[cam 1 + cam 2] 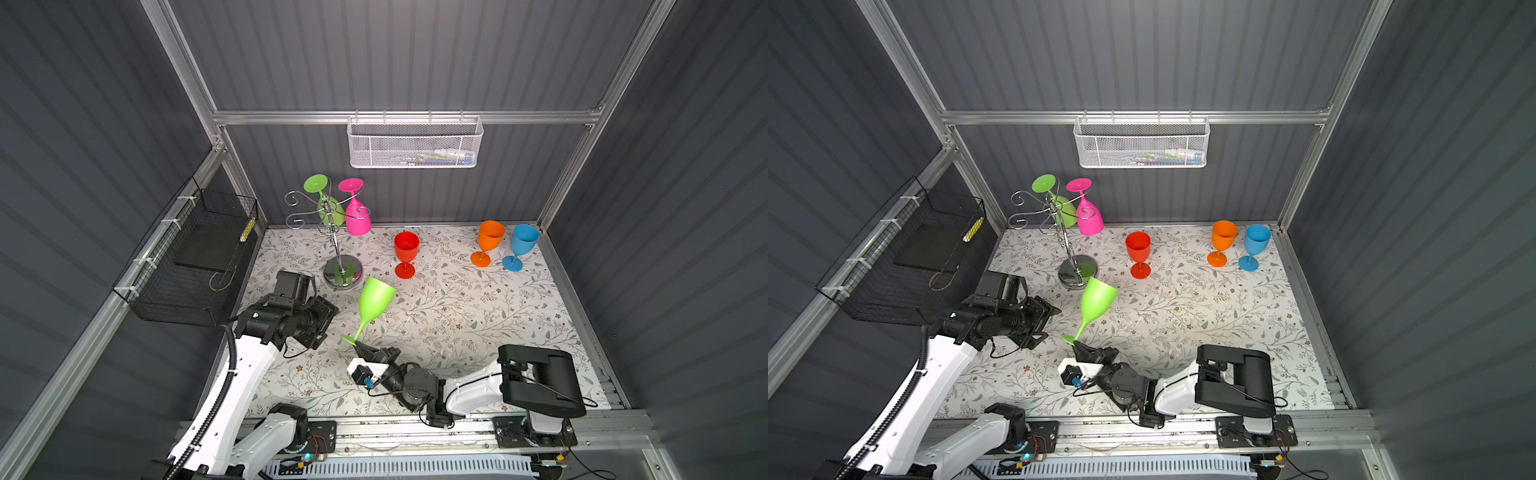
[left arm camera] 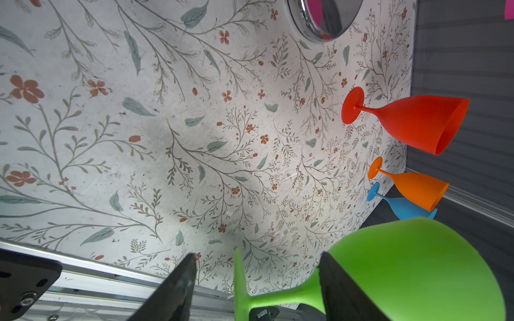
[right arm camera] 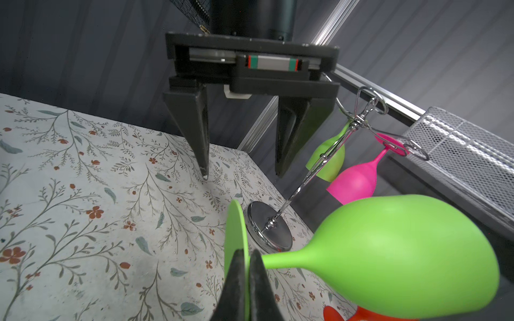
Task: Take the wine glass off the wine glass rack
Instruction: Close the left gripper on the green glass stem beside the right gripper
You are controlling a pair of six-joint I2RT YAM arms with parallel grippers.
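At the near middle of the floral-print tabletop [image 1: 457, 316], the right gripper [image 1: 360, 347] is pinched tight on the round foot of a lime-green plastic wine glass [image 1: 376, 299]. The right wrist view shows both fingers [image 3: 261, 280] pressed against the disc. This glass is free of the stand and tilts with its open bowl toward 1 o'clock. At 9 o'clock of its stem the left gripper [image 3: 242, 173] hangs with its jaws well apart and nothing between them. Just beyond the bowl, at 11 o'clock, stands the tall chrome wire wine glass rack [image 1: 341, 272] on its round mirror base. A second green glass [image 1: 330, 212] and a hot-pink glass [image 1: 357, 220] hang upside down from its scroll arms. Farther out, a red glass [image 1: 406, 249] stands upright at 1 o'clock. An orange glass [image 1: 490, 237] and a blue glass [image 1: 523, 241] stand side by side at 2 o'clock, near the back corner.
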